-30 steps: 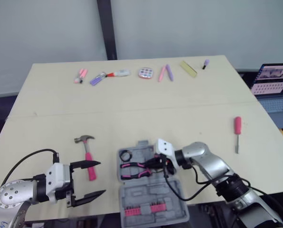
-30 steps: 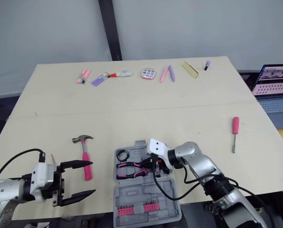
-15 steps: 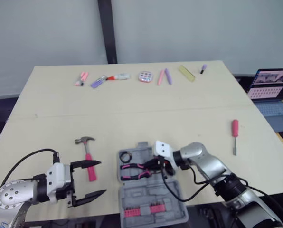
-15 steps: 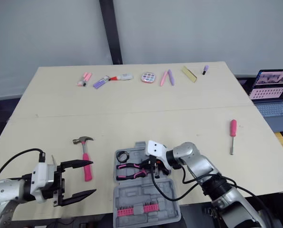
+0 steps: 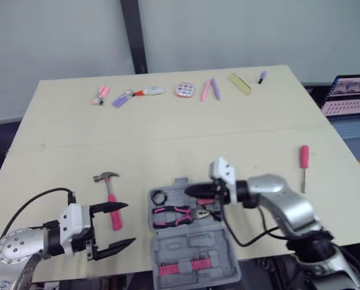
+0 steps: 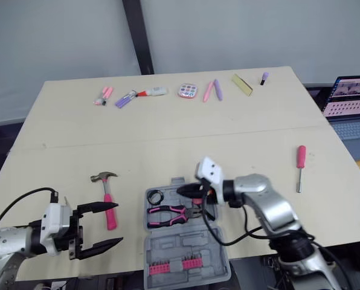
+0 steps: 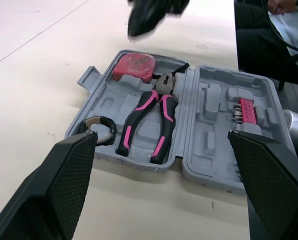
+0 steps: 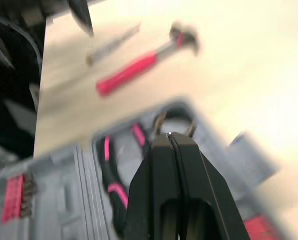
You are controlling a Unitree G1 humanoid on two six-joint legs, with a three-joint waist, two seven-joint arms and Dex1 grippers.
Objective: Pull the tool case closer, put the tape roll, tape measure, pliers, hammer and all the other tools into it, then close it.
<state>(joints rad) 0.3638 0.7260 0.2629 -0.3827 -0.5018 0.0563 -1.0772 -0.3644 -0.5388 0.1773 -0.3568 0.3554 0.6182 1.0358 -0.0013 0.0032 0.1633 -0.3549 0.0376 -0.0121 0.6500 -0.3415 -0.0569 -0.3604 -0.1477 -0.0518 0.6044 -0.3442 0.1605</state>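
The grey plastic tool case (image 5: 195, 246) lay open at lower centre, holding black-and-pink pliers (image 5: 177, 212). The right gripper (image 5: 189, 191) hovered above, fingers pressed together. At lower left, the left gripper (image 5: 129, 223) gaped beside the pink-handled hammer (image 5: 112, 205).

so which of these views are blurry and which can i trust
right wrist view: motion blur smears the hammer and the tool case, while the right tool itself is crisp; left wrist view: the pliers are sharp, the right tool above them is blurred; left eye view: even light, soft shadows, no glare.
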